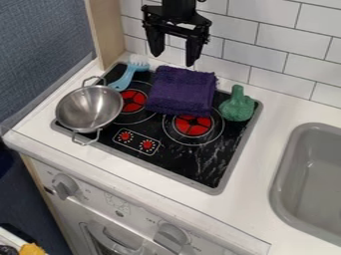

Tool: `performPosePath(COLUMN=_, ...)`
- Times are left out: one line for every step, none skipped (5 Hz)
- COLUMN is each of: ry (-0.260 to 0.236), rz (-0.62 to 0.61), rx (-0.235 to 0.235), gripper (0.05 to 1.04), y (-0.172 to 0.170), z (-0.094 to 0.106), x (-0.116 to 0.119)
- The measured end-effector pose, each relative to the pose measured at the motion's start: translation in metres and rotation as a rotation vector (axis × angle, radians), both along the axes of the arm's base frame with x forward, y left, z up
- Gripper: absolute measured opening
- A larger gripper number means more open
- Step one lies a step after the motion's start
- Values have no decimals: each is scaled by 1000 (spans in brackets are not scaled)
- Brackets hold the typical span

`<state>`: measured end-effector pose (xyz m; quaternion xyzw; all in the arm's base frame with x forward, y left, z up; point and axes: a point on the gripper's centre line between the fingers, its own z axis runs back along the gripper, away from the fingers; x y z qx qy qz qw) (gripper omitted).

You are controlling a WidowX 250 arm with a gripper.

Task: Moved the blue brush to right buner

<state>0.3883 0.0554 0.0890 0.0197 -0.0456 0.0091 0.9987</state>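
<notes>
The gripper (174, 54) hangs at the top of the view, above the back edge of the stove, its two fingers apart with nothing between them. Below it and to the left, the light blue brush (125, 78) lies on the stove's back left corner, its white bristles toward the back and its handle end toward the front. The right burner (193, 125) is a red disc with dark rings around it; a folded purple cloth (182, 91) lies just behind and over its back edge.
A steel bowl with wire handles (89, 109) sits on the stove's left side. A green toy (237, 104) stands at the right back corner. The grey sink (285, 164) is at the right; a tiled wall (279, 45) rises behind.
</notes>
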Motion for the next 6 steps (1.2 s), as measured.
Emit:
performPosePath(ry=45, rz=-2, rx=-13, gripper=1001, y=-1, z=-17, x=-2)
performPosePath(ry=48, rz=24, rx=-28, gripper=1001, y=29, z=-18, x=5)
performPosePath(ry=34, rz=70, rx=-20, gripper=1001, y=77, z=-24, x=8)
performPosePath(ry=5, rz=47, rx=-11, gripper=1001, y=101, z=-36, x=9)
performPosePath(ry=-5, rz=48, rx=-43, gripper=999, y=122, z=-52, x=4)
performPosePath(ry=-15, rz=13, rx=-34, gripper=999, y=120, z=-60, x=3)
